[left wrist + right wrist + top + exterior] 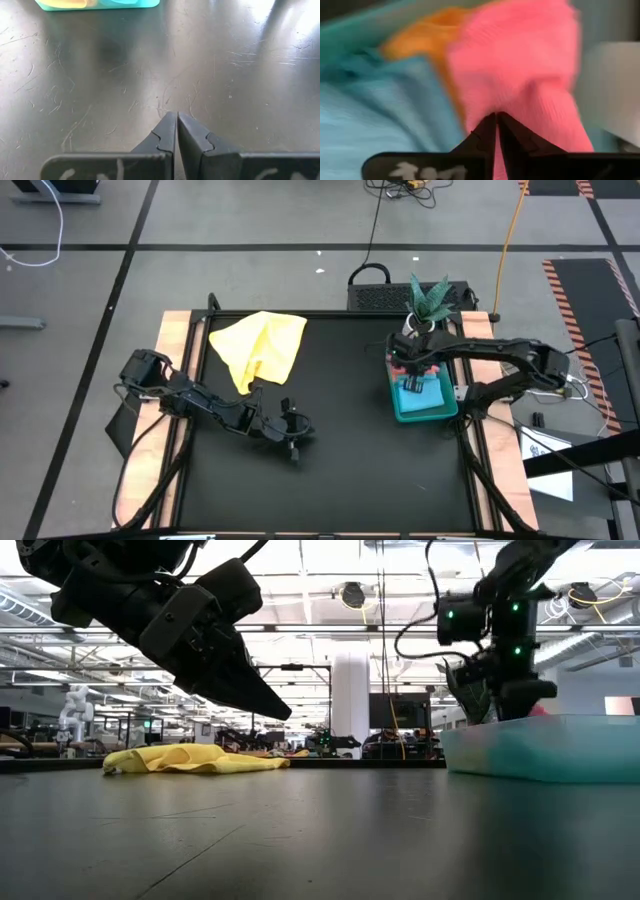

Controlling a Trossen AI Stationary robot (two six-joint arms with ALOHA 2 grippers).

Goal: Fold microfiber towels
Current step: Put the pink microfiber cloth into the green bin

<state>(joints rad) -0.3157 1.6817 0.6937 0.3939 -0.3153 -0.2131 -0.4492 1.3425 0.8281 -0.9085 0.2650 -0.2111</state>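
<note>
One yellow towel (258, 346) lies crumpled on the scratched black table (340, 440).

— Where's each camera looking from?
— One hangs overhead, straight down on the table (330, 440). One sits at tabletop level, facing the room.
— And the wrists?
— Close in. The tray (425, 410) appears from overhead, low (545, 750) and left wrist (97, 4).

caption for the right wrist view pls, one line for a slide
Right claw shut above the pink towel in the tray, blue towel beside it.
</note>
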